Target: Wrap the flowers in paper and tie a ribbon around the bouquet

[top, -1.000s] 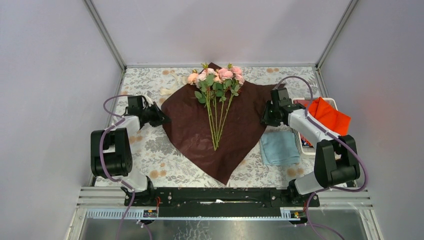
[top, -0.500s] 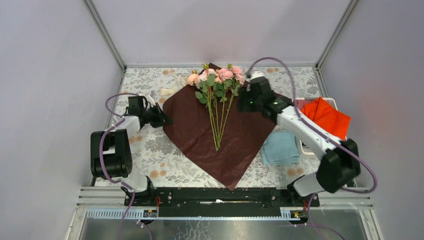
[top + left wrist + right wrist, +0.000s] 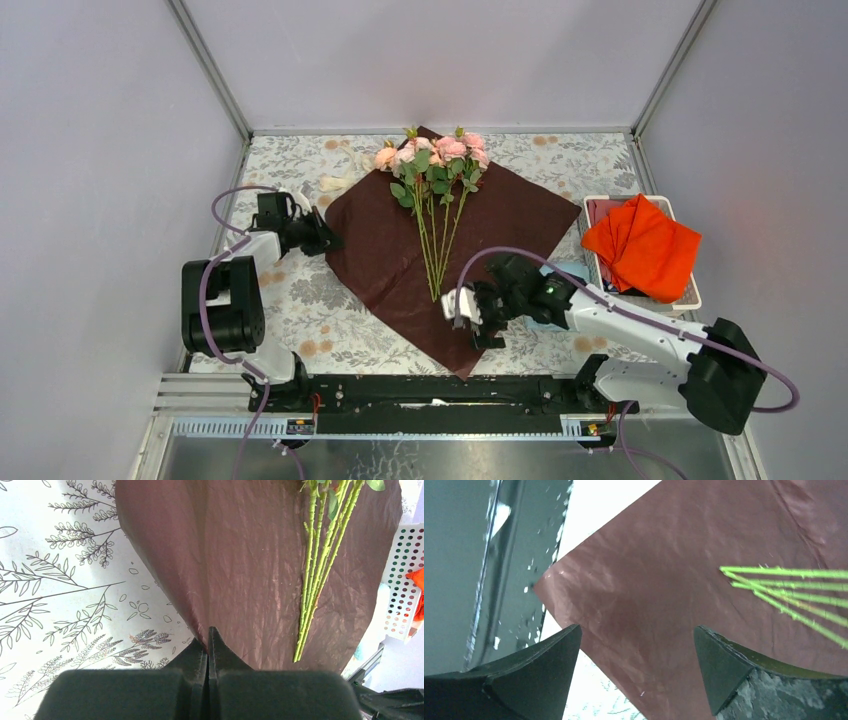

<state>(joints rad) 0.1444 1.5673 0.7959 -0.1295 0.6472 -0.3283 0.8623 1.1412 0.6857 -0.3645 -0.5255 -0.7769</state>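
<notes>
Over the near corner of the paper (image 3: 375,250), right gripper (image 3: 470,315) wide open; left gripper (image 3: 322,240) pinched shut on its left corner. Thin, crinkly, tearable sheet, flat on the table (image 3: 300,300) under light flowers (image 3: 432,155): grip corners, lift gently.

Flowers (image 3: 312,570): blooms cut off by top edge in L wrist view; stems cropped, slightly blurred in R wrist view. Paper (image 3: 240,555) corner hidden in L pincer (image 3: 208,636). Blue cloth (image 3: 580,272) mostly covered by R arm.
</notes>
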